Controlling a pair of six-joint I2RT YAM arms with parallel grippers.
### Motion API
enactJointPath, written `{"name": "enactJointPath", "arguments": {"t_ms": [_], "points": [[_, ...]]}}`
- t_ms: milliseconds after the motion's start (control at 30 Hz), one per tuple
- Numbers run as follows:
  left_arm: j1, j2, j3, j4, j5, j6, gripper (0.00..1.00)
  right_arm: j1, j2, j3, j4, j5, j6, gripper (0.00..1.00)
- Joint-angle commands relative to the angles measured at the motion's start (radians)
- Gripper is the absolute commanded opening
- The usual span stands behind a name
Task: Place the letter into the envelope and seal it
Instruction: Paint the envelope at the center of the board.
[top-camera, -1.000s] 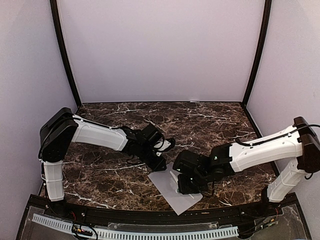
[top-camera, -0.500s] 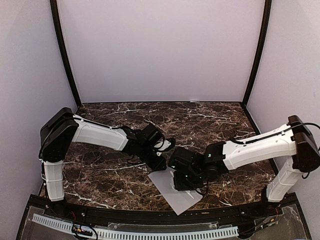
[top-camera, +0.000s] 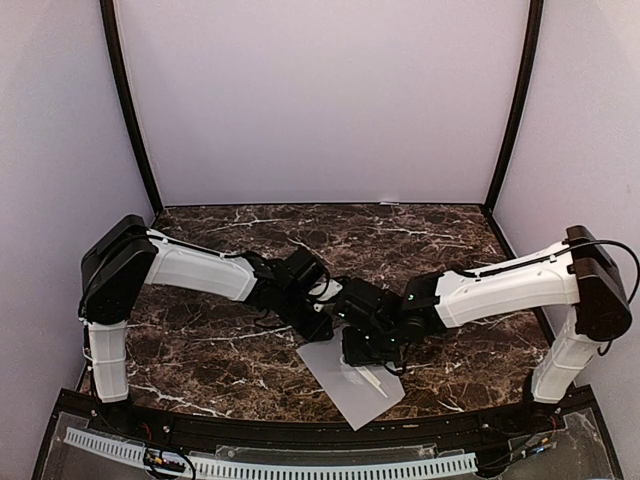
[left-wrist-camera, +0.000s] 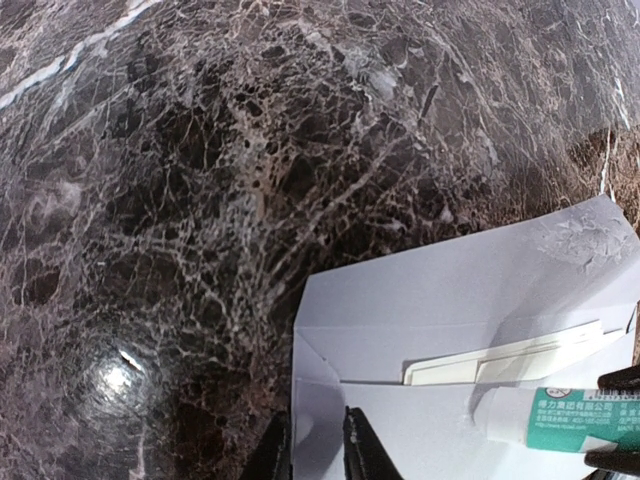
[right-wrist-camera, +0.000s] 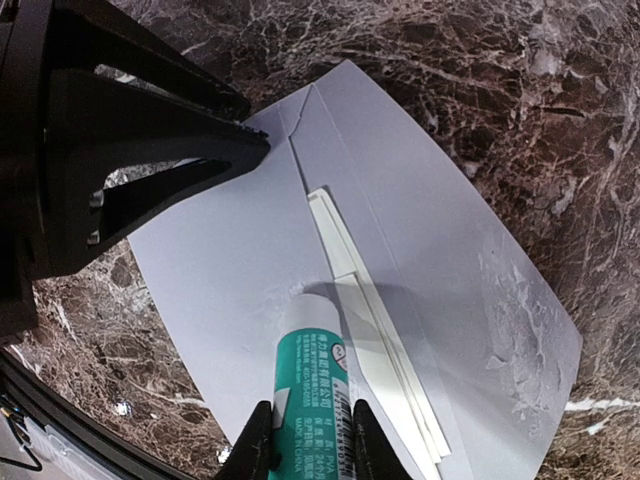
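Observation:
A pale grey envelope (top-camera: 340, 385) lies near the table's front edge with its flap open. The flap (right-wrist-camera: 520, 330) carries rough smears. The letter (right-wrist-camera: 372, 300) is a folded cream strip tucked into the pocket, with one long edge showing along the mouth (left-wrist-camera: 500, 365). My right gripper (right-wrist-camera: 308, 440) is shut on a green-and-white glue stick (right-wrist-camera: 315, 375), whose white tip presses on the envelope's face beside the letter. My left gripper (left-wrist-camera: 312, 450) is nipped on the envelope's (left-wrist-camera: 450, 310) left edge near its corner. In the top view both grippers meet over the envelope's far end.
The dark marbled table (top-camera: 230, 350) is walled in by pale panels with black corner posts (top-camera: 128, 110). A black rail and a white perforated strip (top-camera: 270, 465) run along the near edge. Both forearms crowd the middle of the table (top-camera: 500, 290).
My right arm has swung left and farther from the near edge, carrying the glue stick along the envelope toward the left gripper. The left arm has hardly moved.

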Motion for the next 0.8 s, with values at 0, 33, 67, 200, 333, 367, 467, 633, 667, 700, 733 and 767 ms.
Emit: {"name": "enactJointPath", "arguments": {"t_ms": [0,33,67,200,333,367,467,633,667,700,733,767], "points": [[-0.014,0.074,-0.032,-0.117,0.029,0.011,0.18,-0.028,0.050,0.003,-0.005,0.042,-0.028,0.00],[-0.014,0.074,-0.032,-0.117,0.029,0.011,0.18,-0.029,0.054,0.008,-0.003,0.042,-0.033,0.00],[-0.013,0.074,-0.033,-0.116,0.029,0.009,0.18,-0.031,0.057,0.015,-0.001,0.040,-0.036,0.00],[-0.013,0.074,-0.040,-0.106,0.035,0.003,0.18,-0.035,0.066,0.034,0.008,0.042,-0.045,0.00],[-0.013,0.074,-0.045,-0.097,0.036,-0.003,0.18,-0.038,0.045,0.046,0.019,0.047,-0.050,0.00],[-0.014,0.073,-0.046,-0.096,0.034,-0.003,0.18,-0.040,0.033,0.048,0.023,0.052,-0.052,0.00],[-0.011,0.072,-0.046,-0.095,0.024,-0.004,0.18,-0.049,-0.011,0.056,0.033,0.069,-0.067,0.00],[0.009,0.061,-0.053,-0.083,0.019,-0.011,0.18,-0.075,-0.078,0.070,0.021,0.085,-0.093,0.00],[0.012,0.056,-0.055,-0.075,0.018,-0.011,0.18,-0.077,-0.094,0.069,0.020,0.086,-0.095,0.00],[0.022,0.044,-0.061,-0.070,0.015,-0.013,0.18,-0.078,-0.115,0.065,0.020,0.088,-0.095,0.00],[0.027,0.033,-0.063,-0.064,0.014,-0.015,0.18,-0.079,-0.125,0.061,0.020,0.090,-0.096,0.00],[0.037,0.029,-0.065,-0.061,0.017,-0.019,0.18,-0.079,-0.146,0.055,0.022,0.091,-0.094,0.00]]}}
